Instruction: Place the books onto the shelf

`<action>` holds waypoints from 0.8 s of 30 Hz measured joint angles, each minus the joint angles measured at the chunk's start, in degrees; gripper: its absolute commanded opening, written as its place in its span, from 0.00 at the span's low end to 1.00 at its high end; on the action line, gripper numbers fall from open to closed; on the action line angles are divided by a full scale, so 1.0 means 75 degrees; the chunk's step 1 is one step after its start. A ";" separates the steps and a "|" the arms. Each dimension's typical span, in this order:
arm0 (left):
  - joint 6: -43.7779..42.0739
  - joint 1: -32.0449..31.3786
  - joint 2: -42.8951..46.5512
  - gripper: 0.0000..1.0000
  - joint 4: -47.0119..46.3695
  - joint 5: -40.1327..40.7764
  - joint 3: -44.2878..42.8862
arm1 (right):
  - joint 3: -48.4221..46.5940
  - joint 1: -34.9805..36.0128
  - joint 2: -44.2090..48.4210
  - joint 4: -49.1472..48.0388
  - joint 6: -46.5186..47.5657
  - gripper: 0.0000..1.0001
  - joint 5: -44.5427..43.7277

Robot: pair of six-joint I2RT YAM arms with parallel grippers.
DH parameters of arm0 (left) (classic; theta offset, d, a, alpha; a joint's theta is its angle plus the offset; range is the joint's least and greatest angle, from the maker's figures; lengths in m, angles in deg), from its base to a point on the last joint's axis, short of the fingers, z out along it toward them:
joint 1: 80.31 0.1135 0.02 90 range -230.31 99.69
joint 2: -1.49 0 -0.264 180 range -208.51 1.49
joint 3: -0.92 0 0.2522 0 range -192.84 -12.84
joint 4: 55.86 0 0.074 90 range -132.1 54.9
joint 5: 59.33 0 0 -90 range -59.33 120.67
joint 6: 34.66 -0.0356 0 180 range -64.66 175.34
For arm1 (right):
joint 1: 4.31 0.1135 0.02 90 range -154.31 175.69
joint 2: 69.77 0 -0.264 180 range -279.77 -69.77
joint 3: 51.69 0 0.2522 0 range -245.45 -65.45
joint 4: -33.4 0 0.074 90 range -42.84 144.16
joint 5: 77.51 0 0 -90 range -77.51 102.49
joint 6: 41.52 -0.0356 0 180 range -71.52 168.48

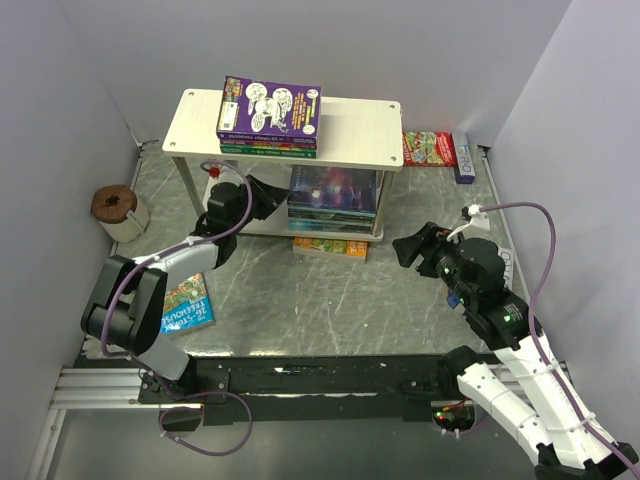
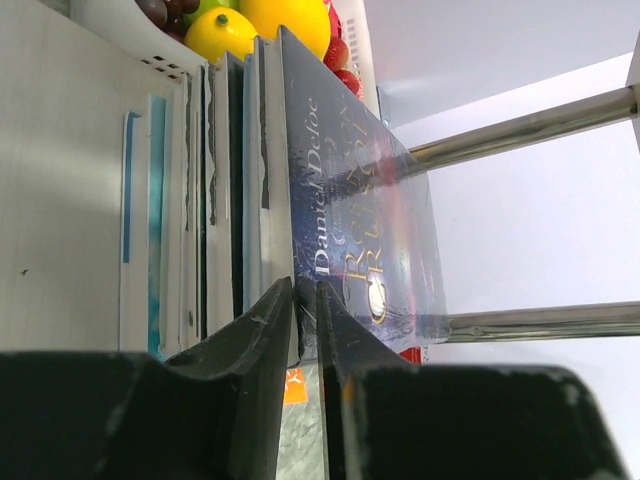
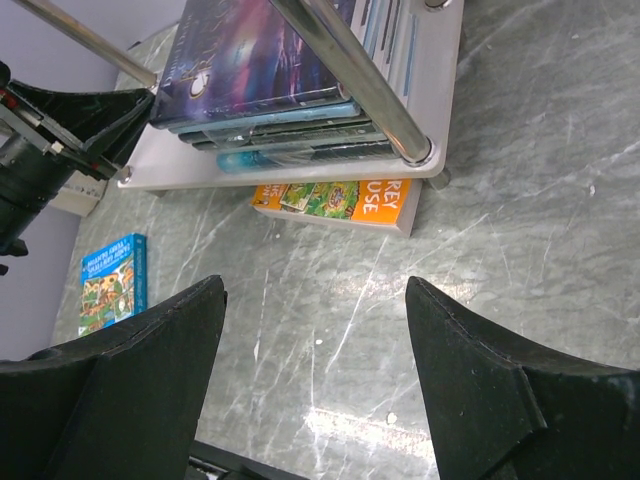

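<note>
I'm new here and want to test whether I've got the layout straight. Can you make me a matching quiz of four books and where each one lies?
Books:
1. purple book
2. starry book
3. orange book
4. blue book

Places:
A. on the table, apart from the shelf
B. on the shelf's top board
C. on the shelf's lower board
D. on the table, tucked under the shelf's front edge

Pairs: 1-B, 2-C, 3-D, 4-A

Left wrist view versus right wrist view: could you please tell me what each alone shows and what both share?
Only the left wrist: the name Daniel Defoe on the dark starry book. Only the right wrist: a blue book on the table, the right gripper open. Both: an orange book partly under the shelf, the stack on the shelf's lower board, starry book topmost, with the left gripper at its edge.
</note>
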 measured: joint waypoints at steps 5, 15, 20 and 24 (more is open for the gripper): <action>0.0000 0.0000 -0.0047 0.29 -0.0032 -0.0015 -0.0015 | 0.0003 -0.0012 0.0003 -0.0003 0.0000 0.80 -0.0003; -0.0128 0.0093 0.0787 0.51 0.0589 0.0219 0.0114 | 0.0009 -0.0015 0.0149 0.0044 0.0006 0.81 -0.0038; -0.0256 0.0189 0.2119 0.56 0.1979 0.0542 0.0393 | 0.0009 -0.0015 0.0224 0.0099 0.0032 0.81 -0.0134; -0.0565 0.0184 0.3576 0.58 0.2439 0.0930 0.0580 | 0.0076 -0.0015 0.0259 0.0096 0.0032 0.81 -0.0146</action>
